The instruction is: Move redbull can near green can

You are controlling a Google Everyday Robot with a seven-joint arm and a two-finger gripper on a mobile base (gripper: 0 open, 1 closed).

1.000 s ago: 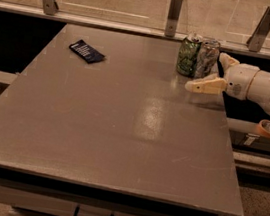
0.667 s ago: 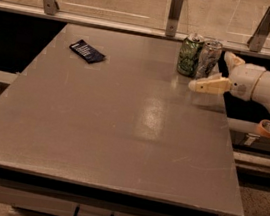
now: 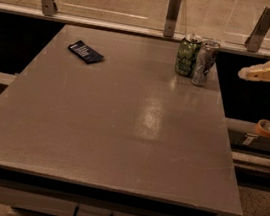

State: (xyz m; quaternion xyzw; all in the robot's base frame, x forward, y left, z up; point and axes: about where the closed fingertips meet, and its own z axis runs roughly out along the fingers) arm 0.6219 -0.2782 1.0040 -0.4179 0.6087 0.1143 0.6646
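Gripper [image 3: 269, 55] has pulled back past the right edge of the table [image 3: 122, 128]; jaws spread, holding nothing. The redbull can [image 3: 205, 63] stands upright, left of the jaws and just beside the green can [image 3: 187, 55]. You can likely log the placement as done.
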